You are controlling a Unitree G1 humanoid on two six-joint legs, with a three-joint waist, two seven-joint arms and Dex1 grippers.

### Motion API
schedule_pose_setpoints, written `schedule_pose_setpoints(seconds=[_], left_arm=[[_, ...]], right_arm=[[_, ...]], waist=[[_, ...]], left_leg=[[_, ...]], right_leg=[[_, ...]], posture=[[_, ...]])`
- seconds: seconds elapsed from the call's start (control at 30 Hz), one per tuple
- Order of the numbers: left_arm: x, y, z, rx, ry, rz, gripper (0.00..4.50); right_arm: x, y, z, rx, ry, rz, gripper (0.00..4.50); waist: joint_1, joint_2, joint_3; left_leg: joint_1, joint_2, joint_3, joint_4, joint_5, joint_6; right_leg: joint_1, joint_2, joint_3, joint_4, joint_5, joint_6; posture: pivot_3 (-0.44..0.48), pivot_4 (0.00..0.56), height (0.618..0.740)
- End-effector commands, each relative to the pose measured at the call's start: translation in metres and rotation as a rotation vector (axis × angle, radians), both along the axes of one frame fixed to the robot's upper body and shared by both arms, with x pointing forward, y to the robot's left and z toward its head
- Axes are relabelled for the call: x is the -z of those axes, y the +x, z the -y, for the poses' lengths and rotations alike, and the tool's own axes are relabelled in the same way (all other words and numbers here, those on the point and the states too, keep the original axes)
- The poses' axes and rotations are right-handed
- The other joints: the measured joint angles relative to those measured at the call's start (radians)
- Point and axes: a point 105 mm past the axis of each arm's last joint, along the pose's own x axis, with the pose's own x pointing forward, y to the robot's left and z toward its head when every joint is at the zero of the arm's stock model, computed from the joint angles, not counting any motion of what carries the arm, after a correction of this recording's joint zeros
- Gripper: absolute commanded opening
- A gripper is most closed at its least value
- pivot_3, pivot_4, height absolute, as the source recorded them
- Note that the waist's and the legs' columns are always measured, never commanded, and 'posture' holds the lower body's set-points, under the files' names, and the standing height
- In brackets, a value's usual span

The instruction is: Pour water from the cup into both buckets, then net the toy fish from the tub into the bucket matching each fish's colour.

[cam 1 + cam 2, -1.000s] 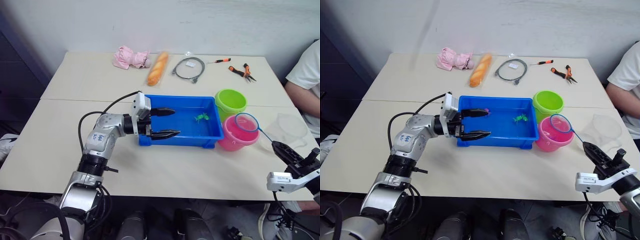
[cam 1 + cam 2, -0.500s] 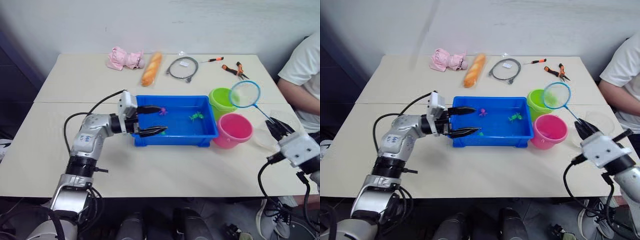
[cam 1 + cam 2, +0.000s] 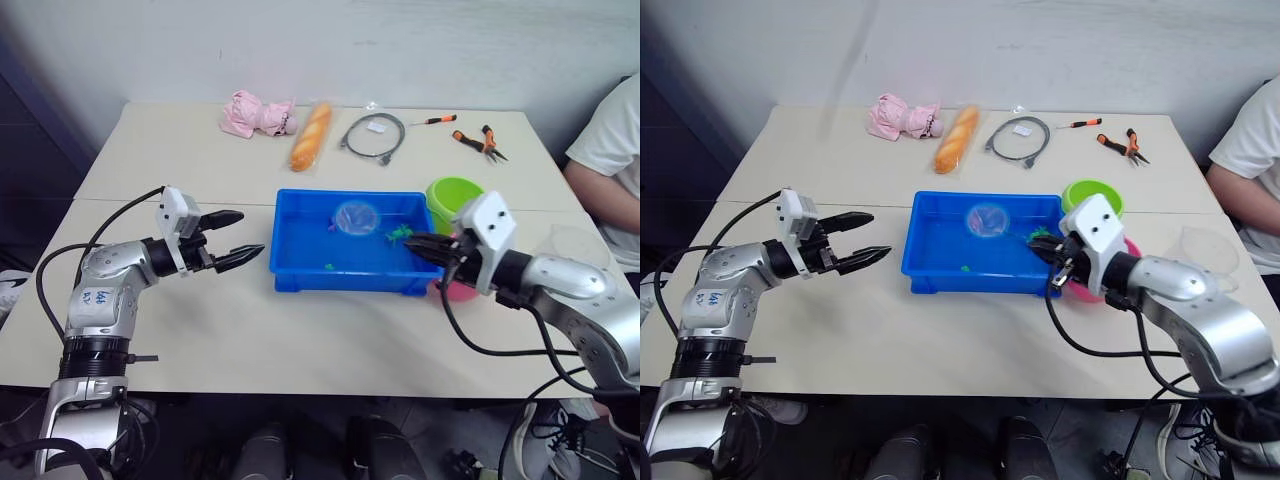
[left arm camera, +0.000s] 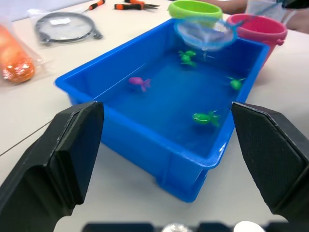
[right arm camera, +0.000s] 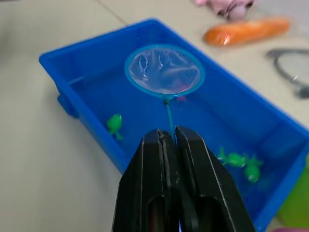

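The left claw hangs released beside the tub, where tiny, probably slippery fish float, while the right claw grips the net by its thin handle, the light hoop over the water, mesh likely soft.

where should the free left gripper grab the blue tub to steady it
Best bet: the rolled rim of the tub's near-left corner, coming in level from the robot's left. That edge faces the open left gripper, the lip gives the fingers something to pinch, and it stays away from the net held by the right gripper.
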Motion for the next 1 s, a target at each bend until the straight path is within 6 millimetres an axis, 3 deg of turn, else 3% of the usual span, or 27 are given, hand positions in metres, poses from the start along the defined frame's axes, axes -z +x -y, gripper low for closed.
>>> schedule_pose_setpoints(seconds=[0.03, 0.27, 0.37, 0.77, 1.0], left_arm=[[-0.016, -0.005, 0.001, 0.009, 0.021, 0.057, 4.46], [-0.016, -0.002, 0.01, 0.036, 0.068, 0.038, 4.46], [-0.016, 0.0, 0.014, 0.045, 0.077, 0.031, 4.46], [-0.019, -0.001, 0.024, 0.061, 0.058, 0.056, 4.46], [-0.018, -0.001, 0.022, 0.05, 0.064, 0.047, 4.46]], right_arm=[[0.006, 0.001, -0.003, -0.023, -0.051, -0.069, 0.0], [0.024, 0.006, 0.01, -0.01, -0.116, -0.17, 0.0], [0.026, 0.021, 0.012, 0.042, -0.093, -0.178, 0.0], [0.035, 0.049, -0.007, 0.045, -0.12, -0.205, 0.0], [0.025, 0.066, -0.02, 0.055, -0.115, -0.096, 0.0]], waist=[[0.001, 0.0, 0.0], [-0.001, 0.0, 0.0], [-0.001, 0.0, 0.0], [-0.004, 0.0, 0.0], [-0.005, 0.0, 0.0]], left_leg=[[0.0, 0.0, 0.0, 0.0, 0.0, 0.0], [-0.001, 0.0, 0.001, -0.001, -0.001, 0.001], [-0.001, 0.0, 0.001, 0.0, -0.001, 0.001], [-0.002, 0.0, 0.002, -0.001, -0.001, 0.0], [-0.002, 0.0, 0.002, -0.001, -0.001, 0.0]], right_leg=[[-0.001, 0.0, 0.0, 0.0, 0.0, 0.0], [-0.001, 0.0, -0.001, 0.001, 0.0, 0.001], [-0.001, 0.001, -0.001, 0.0, 0.0, 0.001], [-0.002, 0.002, -0.001, 0.002, 0.0, 0.001], [-0.002, 0.002, -0.001, 0.002, 0.0, 0.001]], posture=[[0.0, 0.15, 0.738], [0.0, 0.15, 0.738], [0.0, 0.15, 0.738], [0.0, 0.15, 0.738], [0.0, 0.15, 0.738]])
